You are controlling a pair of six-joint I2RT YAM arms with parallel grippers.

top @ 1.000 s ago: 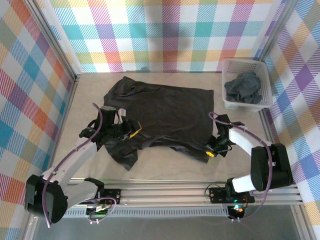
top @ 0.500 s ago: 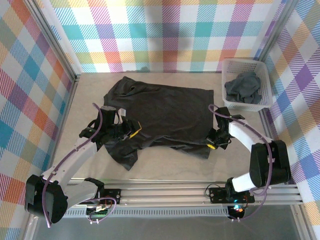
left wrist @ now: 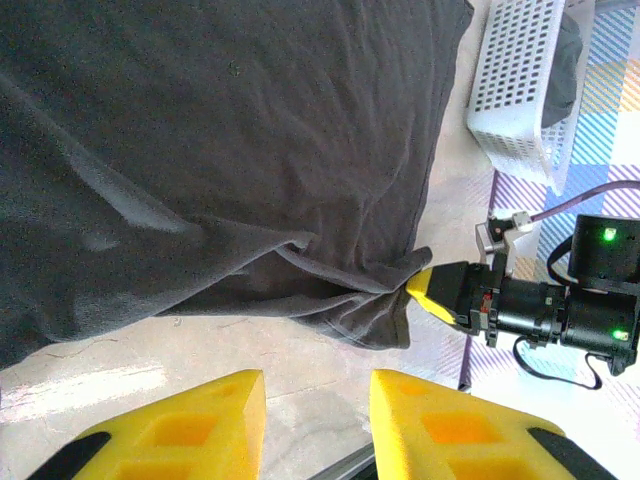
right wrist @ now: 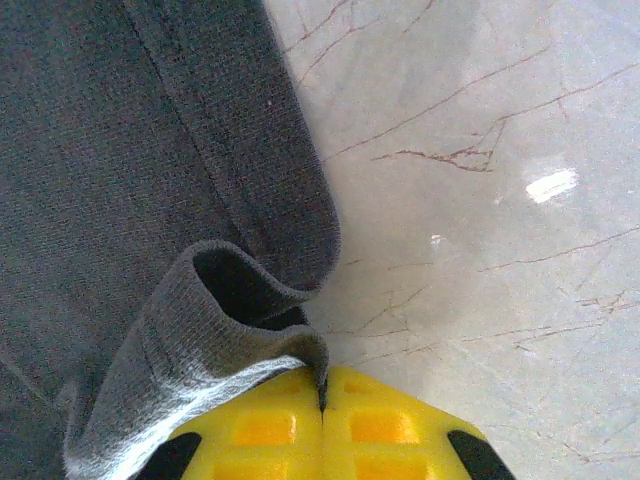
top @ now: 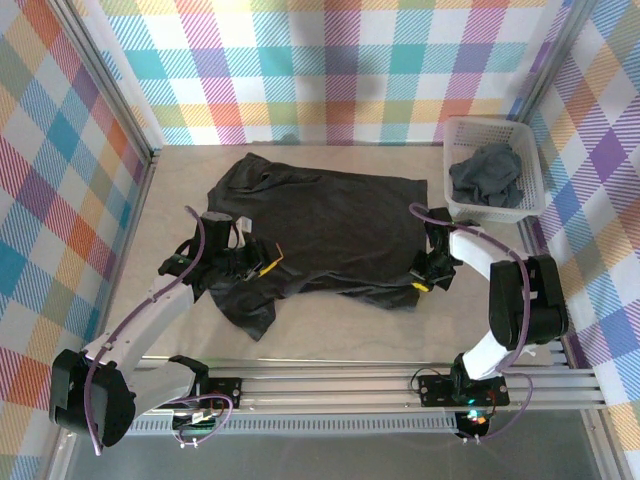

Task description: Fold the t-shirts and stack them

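The dark t-shirt (top: 330,235) lies spread on the table (top: 340,330), its near right hem corner pinched in the clenched right gripper (right wrist: 322,385), while the left gripper (left wrist: 317,400) holds its jaws apart, empty.

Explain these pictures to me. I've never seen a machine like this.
Two robot arms are bolted at the near edge of a table. The wide picture looks down from above; the other two come from a camera on each wrist, so the yellow blocks are that arm's fingers. A dark t-shirt lies spread on the table; a second t-shirt sits crumpled in the white basket. The right gripper is shut on the spread shirt's corner. The left gripper stands open near its opposite side, holding nothing.
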